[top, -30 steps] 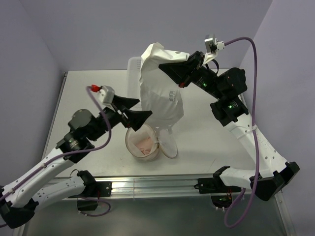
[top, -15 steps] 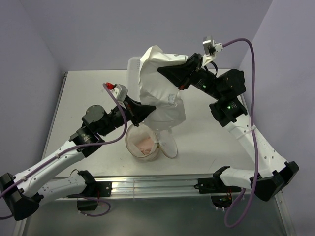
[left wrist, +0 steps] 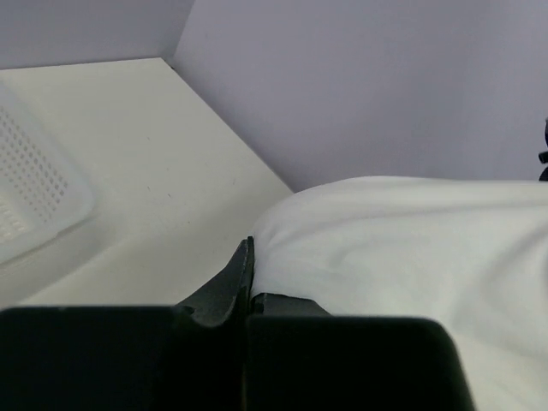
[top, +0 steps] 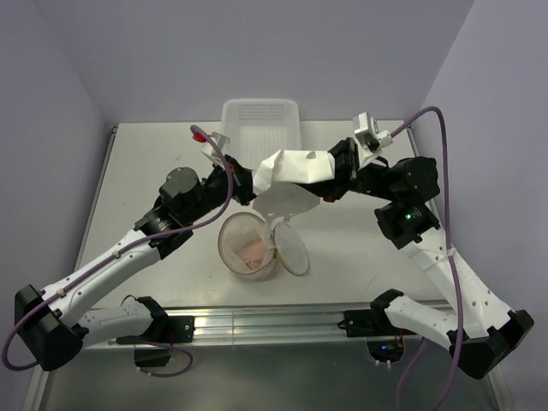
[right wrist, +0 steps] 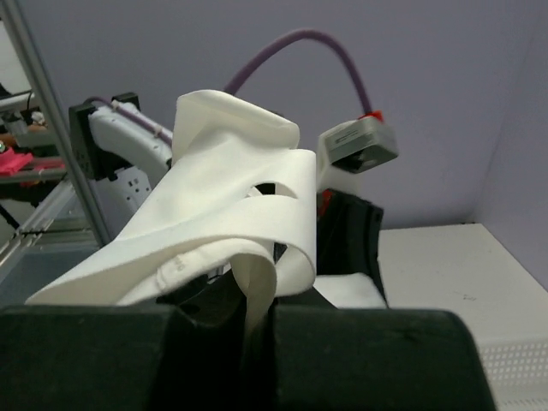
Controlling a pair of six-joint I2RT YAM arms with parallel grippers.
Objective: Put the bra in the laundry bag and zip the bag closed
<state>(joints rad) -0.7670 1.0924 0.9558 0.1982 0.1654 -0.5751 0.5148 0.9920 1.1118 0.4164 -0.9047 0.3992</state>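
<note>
The bra point(top: 295, 167) is held up off the table point(top: 145, 163), stretched as a crumpled white band between the two arms above the middle of the surface; a looser fold of it sags below the band, towards the near edge. The left gripper point(top: 250, 182) is pressed together on the bra's left end; in the left wrist view its dark fingers point(left wrist: 242, 278) meet with white fabric bulging out just past their tips. The right gripper point(top: 332, 178) is pinched on the other end; the right wrist view shows the garment's folded straps and edging rising from between its jaws (the small dark mark does not show from here).

The laundry bag point(top: 247, 248) stands upright near the middle of the table's near edge, just nearer than the hanging fold and apart from it; its round mouth is open and peach mesh lies bunched inside. Its circular flap lid point(top: 292, 250) is tipped out to the right, resting against the bag's rim.

A white perforated basket point(top: 261, 120) sits at the middle of the far edge, behind the stretched bra.
</note>
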